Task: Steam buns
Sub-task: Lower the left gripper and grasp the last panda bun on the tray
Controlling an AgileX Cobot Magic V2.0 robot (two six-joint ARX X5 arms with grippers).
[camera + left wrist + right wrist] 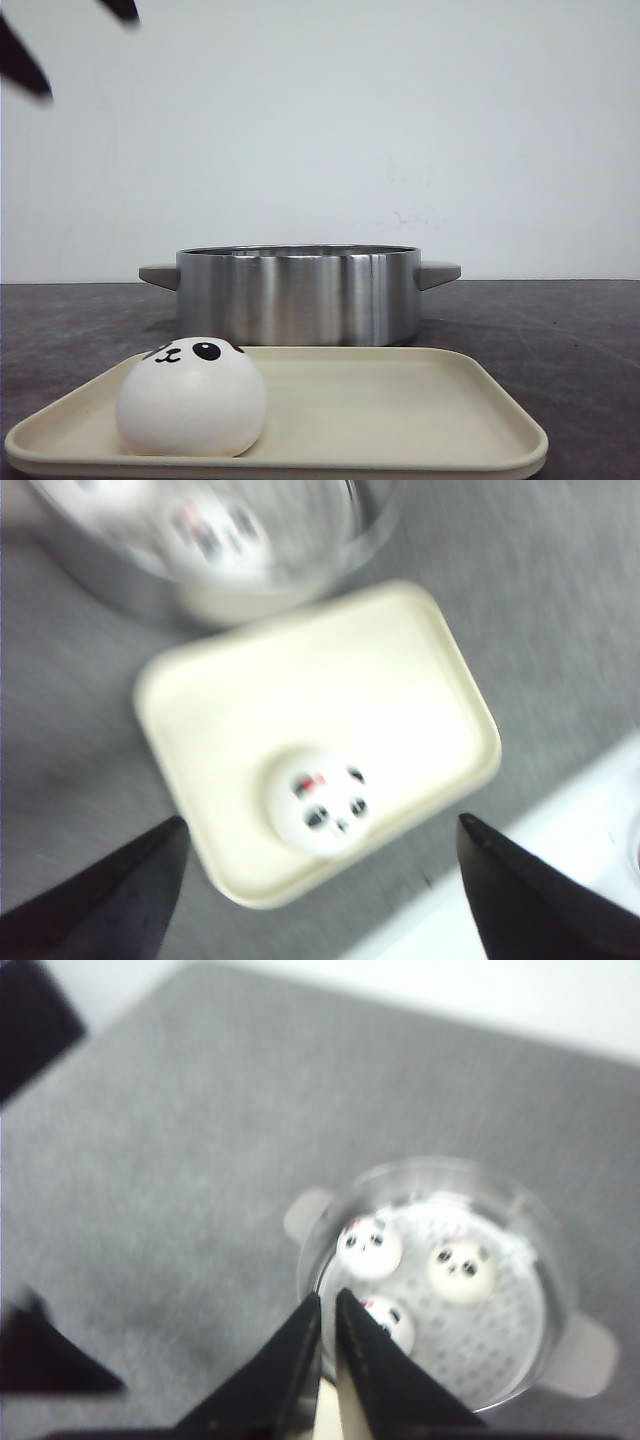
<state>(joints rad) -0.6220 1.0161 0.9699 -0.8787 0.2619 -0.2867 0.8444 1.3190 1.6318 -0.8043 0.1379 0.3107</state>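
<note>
One white panda-faced bun sits on the left part of a cream tray; it also shows in the left wrist view. Three more buns lie inside the steel pot on its perforated bottom. My left gripper is open wide and empty, high above the tray's bun; its dark fingertips show at the front view's top left. My right gripper is shut and empty, high above the pot's near rim.
The pot has two grey side handles and stands just behind the tray on a dark grey table. A white surface borders the table near the tray. Dark shapes cross the right wrist view's side.
</note>
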